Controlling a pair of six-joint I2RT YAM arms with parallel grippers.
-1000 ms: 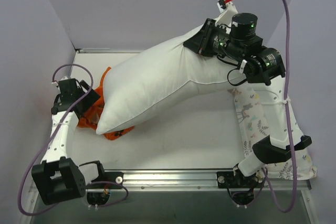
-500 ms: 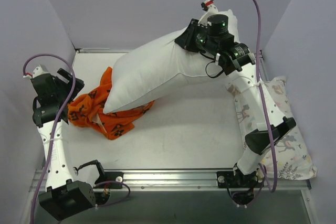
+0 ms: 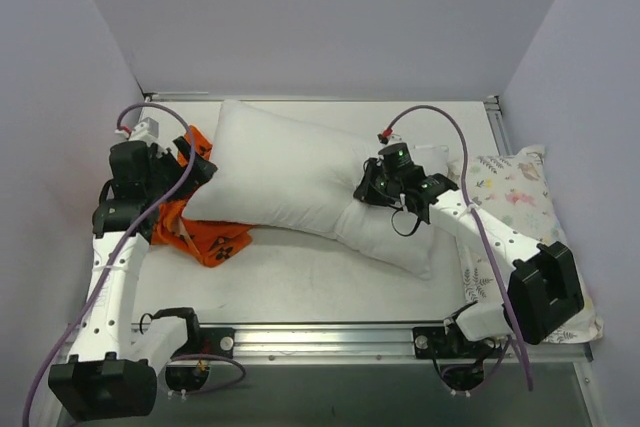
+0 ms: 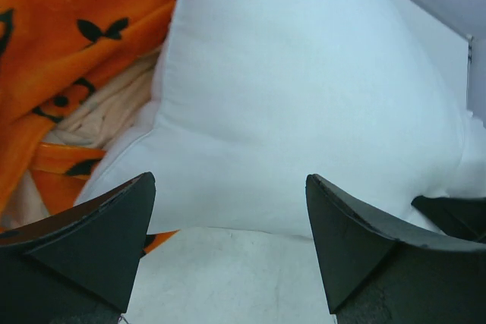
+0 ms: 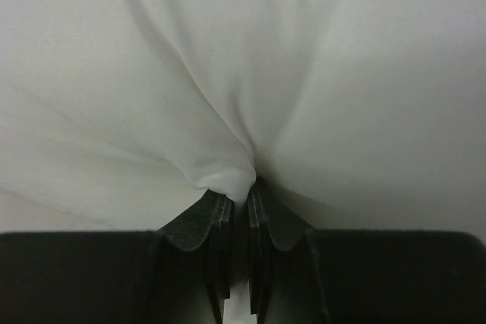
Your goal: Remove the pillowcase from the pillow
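Note:
The plain white pillow [image 3: 300,182] lies across the middle of the table. The orange pillowcase [image 3: 200,237] with black motifs lies bunched at the pillow's left end, partly under it. It also shows in the left wrist view [image 4: 68,28], beside the white pillow [image 4: 304,96]. My right gripper [image 3: 368,190] is shut on a pinch of the pillow's fabric [image 5: 228,176] near its middle. My left gripper [image 3: 200,169] is open and empty, just left of the pillow's left end and above the pillowcase, with the fingers [image 4: 99,240] wide apart.
A smaller white pillow with pastel floral print [image 3: 510,207] lies along the right side of the table, under my right arm. Lilac walls close in the table at the back, left and right. A metal rail [image 3: 320,332] runs along the near edge.
My right gripper has brought the pillow down from the air onto the table. My left gripper has risen and moved slightly right, towards the pillow's end.

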